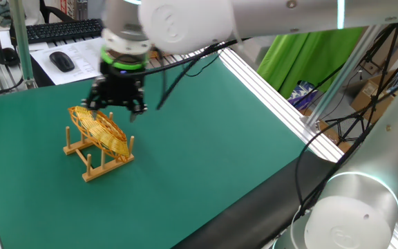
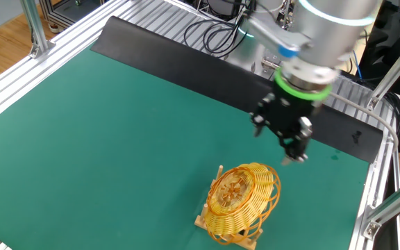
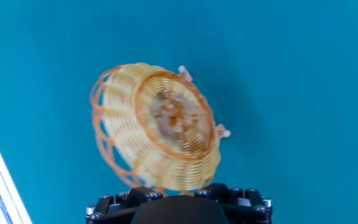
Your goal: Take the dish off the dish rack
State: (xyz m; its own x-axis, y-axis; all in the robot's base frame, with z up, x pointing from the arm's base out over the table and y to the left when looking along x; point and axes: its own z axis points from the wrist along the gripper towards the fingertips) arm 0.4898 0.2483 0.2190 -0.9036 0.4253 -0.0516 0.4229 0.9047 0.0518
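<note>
The dish is a golden wicker basket-plate standing on edge, tilted, between the pegs of the light-wood dish rack on the green table. It also shows in the other fixed view and fills the middle of the hand view. My gripper hangs just above the dish's upper rim, open and empty, not touching it. In the other fixed view my gripper is above and right of the dish. In the hand view only the gripper's black body shows; two rack pegs poke out behind the dish.
A keyboard and a mouse lie on the desk behind the table. An aluminium frame rail and a black strip border the green mat. Cables hang past the far edge.
</note>
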